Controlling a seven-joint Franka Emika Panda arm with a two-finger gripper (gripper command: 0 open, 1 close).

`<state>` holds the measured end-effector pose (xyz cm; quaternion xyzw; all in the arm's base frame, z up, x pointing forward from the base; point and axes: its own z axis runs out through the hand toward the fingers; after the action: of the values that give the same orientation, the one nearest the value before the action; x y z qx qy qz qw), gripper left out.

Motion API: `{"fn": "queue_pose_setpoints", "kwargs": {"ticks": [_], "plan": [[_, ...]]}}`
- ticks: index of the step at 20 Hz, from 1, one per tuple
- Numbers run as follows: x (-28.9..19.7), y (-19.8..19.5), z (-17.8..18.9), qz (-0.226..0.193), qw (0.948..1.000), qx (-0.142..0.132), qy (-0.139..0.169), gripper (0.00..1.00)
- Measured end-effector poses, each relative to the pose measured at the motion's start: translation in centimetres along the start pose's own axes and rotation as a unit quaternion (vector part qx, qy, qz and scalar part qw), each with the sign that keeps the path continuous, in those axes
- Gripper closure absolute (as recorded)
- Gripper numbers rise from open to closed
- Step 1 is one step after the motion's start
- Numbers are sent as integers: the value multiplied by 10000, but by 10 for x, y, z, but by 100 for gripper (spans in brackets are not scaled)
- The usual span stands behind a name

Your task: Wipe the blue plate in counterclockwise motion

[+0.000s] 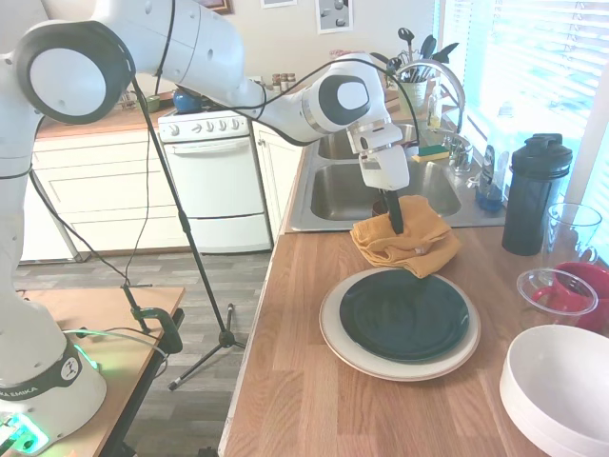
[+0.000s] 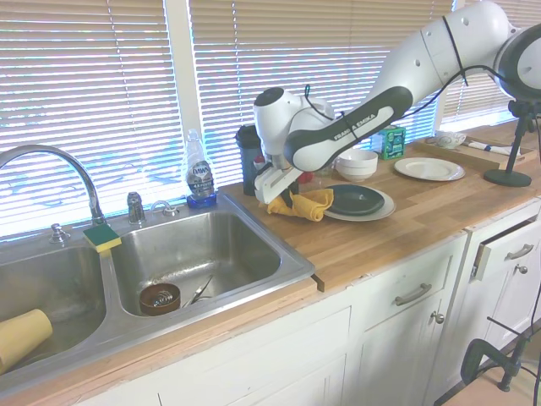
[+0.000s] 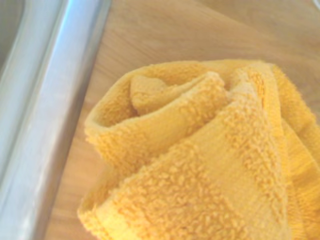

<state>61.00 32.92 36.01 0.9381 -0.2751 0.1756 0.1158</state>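
**Tool pressed into yellow towel beside the stacked plates**

In the first exterior view the white arm reaches from the upper left toward the middle of the frame, and the tool (image 1: 395, 217) points down at a slant into a crumpled yellow towel (image 1: 407, 246). The dark fingers sink into the folds of the cloth and appear clamped on it, with the towel bunched around them. The towel lies on the wooden surface (image 1: 304, 381) just below the edge of the steel sink (image 1: 366, 190), and its lower edge hangs over the upper rim of the plates.

The blue plate (image 1: 404, 315) sits in the lower middle of that frame, flat and glossy, stacked on the larger cream plate (image 1: 335, 338), whose rim shows all around it. A white bowl (image 1: 557, 386) fills the lower right corner, a clear glass bowl (image 1: 557, 290) with something red behind it stands at the right edge, and a black shaker bottle (image 1: 533, 195) is upright above them.

In the second exterior view the arm comes in from the upper right, and the towel (image 2: 306, 204) shows at the centre, touching the left edge of the blue plate (image 2: 355, 200).

The wrist view is filled with the towel's looped terry folds (image 3: 200, 165), with the sink's metal rim (image 3: 45, 115) running along the left side.
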Motion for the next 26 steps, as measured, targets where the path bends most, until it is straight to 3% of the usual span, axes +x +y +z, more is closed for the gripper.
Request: {"fn": "queue_pose_setpoints", "kwargs": {"ticks": [5, 13, 26], "plan": [[24, 27, -19, -90, 9991, 176, -370, 100], [59, 72, -62, -23, 9961, 578, -660, 100], [138, 145, -28, 421, 9857, 833, -1405, 100]]}}
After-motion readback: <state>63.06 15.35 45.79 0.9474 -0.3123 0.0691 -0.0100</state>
